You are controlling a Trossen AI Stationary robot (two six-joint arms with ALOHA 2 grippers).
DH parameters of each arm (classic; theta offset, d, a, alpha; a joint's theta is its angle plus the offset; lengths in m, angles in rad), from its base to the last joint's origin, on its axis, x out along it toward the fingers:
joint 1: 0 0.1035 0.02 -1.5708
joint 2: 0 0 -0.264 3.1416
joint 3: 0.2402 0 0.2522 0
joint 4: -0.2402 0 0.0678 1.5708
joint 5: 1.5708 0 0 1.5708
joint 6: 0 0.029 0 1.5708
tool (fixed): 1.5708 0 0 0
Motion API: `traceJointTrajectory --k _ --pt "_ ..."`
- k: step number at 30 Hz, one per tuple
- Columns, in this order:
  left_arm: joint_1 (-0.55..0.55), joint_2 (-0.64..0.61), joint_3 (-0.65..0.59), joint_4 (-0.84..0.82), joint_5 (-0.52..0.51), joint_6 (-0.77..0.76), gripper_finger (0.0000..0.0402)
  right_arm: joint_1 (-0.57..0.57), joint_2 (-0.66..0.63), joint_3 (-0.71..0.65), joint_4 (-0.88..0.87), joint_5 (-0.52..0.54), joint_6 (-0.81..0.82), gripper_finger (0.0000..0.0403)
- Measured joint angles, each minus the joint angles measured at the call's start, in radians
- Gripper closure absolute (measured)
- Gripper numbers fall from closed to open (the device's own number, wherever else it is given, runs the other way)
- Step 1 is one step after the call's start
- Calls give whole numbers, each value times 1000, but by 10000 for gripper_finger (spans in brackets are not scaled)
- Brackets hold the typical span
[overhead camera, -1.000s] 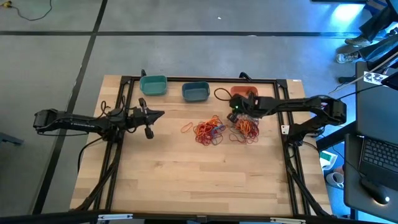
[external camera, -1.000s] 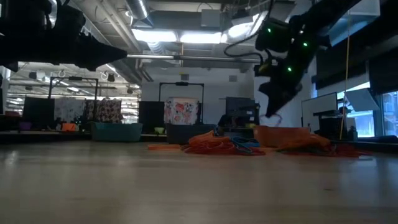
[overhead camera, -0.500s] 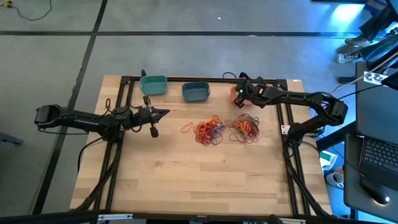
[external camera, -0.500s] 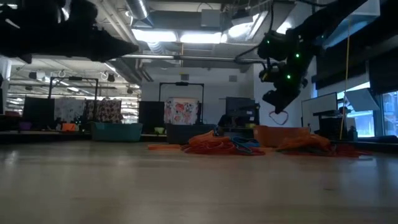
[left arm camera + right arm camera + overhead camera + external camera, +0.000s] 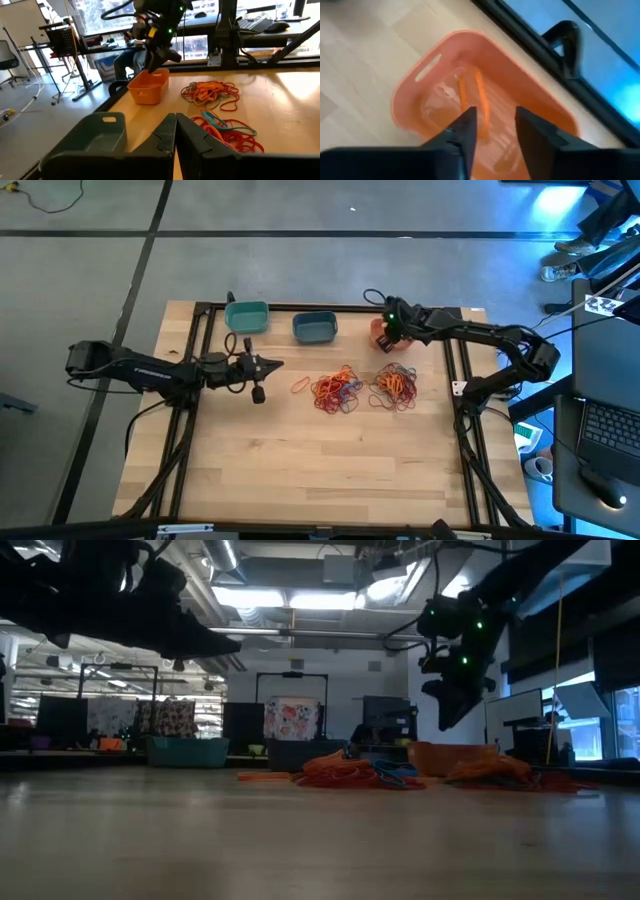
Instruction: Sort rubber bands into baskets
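Note:
My right gripper (image 5: 495, 127) hovers open above the orange basket (image 5: 520, 95), at the table's far right (image 5: 383, 336). An orange rubber band (image 5: 472, 97) shows inside that basket, below the fingers and apart from them. The teal basket (image 5: 246, 316) and the slate blue basket (image 5: 314, 327) stand along the far edge. Rubber bands lie on the table in two heaps, a red, orange and blue one (image 5: 335, 388) and an orange one (image 5: 395, 385), with a single orange band (image 5: 300, 385) beside them. My left gripper (image 5: 278, 364) hangs shut above the table, left of the heaps, holding nothing.
A black frame (image 5: 300, 307) runs around the table's far and side edges, close behind the baskets. Black cables (image 5: 372, 298) loop near the orange basket. The near half of the wooden table (image 5: 320, 470) is bare board.
My right gripper has gone from above the orange heap toward the far edge, over the orange basket. An orange band hung below it half a second ago; it has let go, and the band is now in the basket. My left gripper has drifted toward the table's right.

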Motion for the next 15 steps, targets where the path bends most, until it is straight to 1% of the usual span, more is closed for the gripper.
traceJointTrajectory --k 3,5,8,10,12,15 --pt "-1 0 0 1 0 -2 396 22 -2 78 -159 -11 4 229" --pt "-1 0 0 1 0 -2 396 60 -5 113 -243 -36 6 222" --pt "-1 0 0 1 0 6 396 136 -10 129 -343 -132 4 220" --pt "-1 0 0 1 0 13 396 190 -9 118 -367 -203 5 219" --pt "-1 0 0 1 0 13 396 245 -9 92 -359 -250 17 219" --pt "-1 0 0 2 0 13 396 322 -9 36 -298 -271 35 219"
